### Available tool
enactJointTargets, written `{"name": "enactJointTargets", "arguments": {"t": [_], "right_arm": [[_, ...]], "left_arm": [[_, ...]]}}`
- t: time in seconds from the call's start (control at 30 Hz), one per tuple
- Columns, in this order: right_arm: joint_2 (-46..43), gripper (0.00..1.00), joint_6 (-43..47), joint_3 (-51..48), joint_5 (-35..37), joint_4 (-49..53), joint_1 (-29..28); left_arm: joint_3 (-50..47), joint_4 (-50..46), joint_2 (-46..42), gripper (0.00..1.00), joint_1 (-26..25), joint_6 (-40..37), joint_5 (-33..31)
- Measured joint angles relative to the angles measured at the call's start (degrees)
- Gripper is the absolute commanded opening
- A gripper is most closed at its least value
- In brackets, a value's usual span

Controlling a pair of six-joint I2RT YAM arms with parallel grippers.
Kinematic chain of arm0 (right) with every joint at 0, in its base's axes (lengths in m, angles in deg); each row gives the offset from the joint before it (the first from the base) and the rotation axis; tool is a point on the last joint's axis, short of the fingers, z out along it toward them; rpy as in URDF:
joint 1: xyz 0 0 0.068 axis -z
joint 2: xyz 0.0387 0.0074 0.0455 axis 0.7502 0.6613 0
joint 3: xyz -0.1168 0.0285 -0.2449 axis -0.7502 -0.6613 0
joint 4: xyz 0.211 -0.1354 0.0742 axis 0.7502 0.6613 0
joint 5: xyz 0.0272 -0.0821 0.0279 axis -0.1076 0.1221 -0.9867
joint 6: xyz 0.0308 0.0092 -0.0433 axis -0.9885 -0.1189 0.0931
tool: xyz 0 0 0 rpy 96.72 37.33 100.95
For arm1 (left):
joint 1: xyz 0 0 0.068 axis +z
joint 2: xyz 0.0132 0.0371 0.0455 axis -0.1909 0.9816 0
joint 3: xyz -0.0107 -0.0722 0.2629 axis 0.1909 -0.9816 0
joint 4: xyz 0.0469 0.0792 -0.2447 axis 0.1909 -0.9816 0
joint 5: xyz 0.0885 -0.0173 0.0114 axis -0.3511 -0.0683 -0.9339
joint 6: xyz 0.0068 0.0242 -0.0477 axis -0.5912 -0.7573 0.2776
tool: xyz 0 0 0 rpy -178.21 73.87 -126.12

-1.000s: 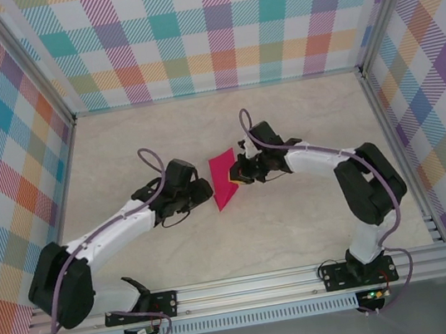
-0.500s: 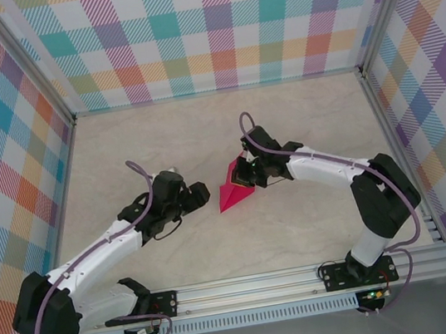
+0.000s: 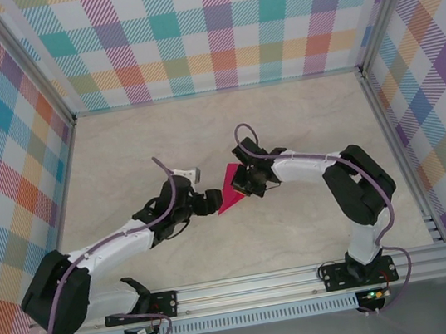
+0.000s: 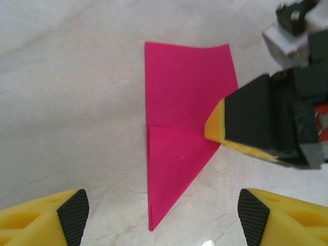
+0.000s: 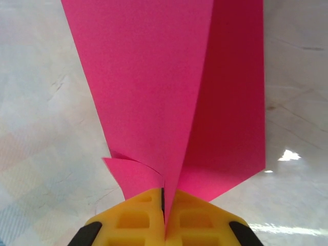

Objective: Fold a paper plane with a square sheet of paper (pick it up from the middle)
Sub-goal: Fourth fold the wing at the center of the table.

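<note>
Left gripper [image 3: 204,203] is beside the folded pink sheet [image 3: 228,191] at mid-frame, jaws wide and empty. Right gripper [image 3: 239,183] pinches the sheet's edge, perhaps lifting it.

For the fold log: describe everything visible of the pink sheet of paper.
The square sheet of paper is thin, matte magenta-pink and partly folded: a rectangular upper part, a crease across it, then a triangle tapering to a sharp point. It appears to lie on the pale marbled table, with a small curl near the grip. The right end effector is shut on one edge, pinching its layers together. The left end effector is open near the point, apart from it.
</note>
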Motion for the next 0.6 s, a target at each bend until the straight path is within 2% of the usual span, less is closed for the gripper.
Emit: {"name": "enactJointTargets", "arguments": {"t": [0.23,0.37,0.6], "right_arm": [[0.2,0.00,-3.3,3.9,1.0,6.1,0.0],[1.9,0.00,-5.6,5.9,-0.6,8.0,0.1],[4.1,0.00,-8.8,7.6,-2.7,11.3,0.1]], "left_arm": [[-1.0,8.8,8.6,0.64,-3.3,-8.3,0.0],[-1.5,14.2,11.1,0.53,-3.5,-14.6,1.0],[-3.8,22.6,12.3,0.49,-3.6,-20.9,2.9]]}}
